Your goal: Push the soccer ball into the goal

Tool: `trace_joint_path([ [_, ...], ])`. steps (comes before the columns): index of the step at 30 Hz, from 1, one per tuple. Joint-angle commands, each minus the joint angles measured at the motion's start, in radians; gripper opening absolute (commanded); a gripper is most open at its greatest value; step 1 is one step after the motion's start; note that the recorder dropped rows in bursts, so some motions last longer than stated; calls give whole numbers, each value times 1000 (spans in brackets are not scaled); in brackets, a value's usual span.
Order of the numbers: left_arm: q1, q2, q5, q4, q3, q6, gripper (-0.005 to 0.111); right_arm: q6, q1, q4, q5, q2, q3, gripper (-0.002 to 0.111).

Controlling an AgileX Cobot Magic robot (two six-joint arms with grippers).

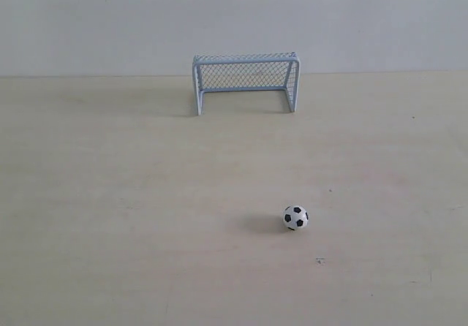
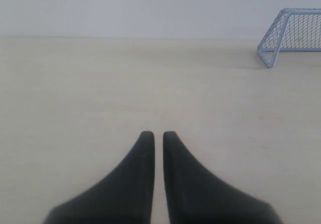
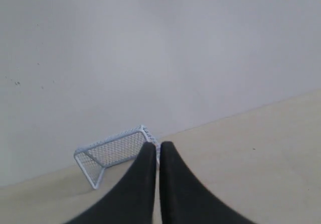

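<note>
- exterior view: the tiny white toy soccer ball with black patches [image 1: 295, 217] is sitting on the pale beige tabletop [image 1: 110, 194]. it is well apart from the pale blue tubular-frame goal with mesh netting [image 1: 245, 74] and roughly in line with its right post. no arm is showing.
- left wrist view: the left gripper [image 2: 158, 133] is hanging with its black fingers almost together, empty. the goal is showing, the ball is not.
- right wrist view: the right gripper [image 3: 159, 144] is likewise pinched together and empty, with the goal beyond its tips.
- risk: an off-centre nudge is likely sending the ball past the post or off the frame.
</note>
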Motion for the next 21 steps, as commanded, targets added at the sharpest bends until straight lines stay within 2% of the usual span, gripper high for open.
trace_joint_path([
  [1,2,-2,1,-1,-3,-5,6,70,-1,117,-126,-3,-6,0],
  [4,2,-2,1,-1,-3,-5,6,47,-1,136,-289,-3,-10,0],
  [6,2,-2,1,-1,-3,-5,6,-25,-1,136,-303,18,-54,0],
  [16,2,-2,1,-1,-3,-5,6,-555,-1,158,-101,462,-406,0],
  [21,2,-2,1,-1,-3,-5,6,-1071,22,383,98,693,-528,0],
])
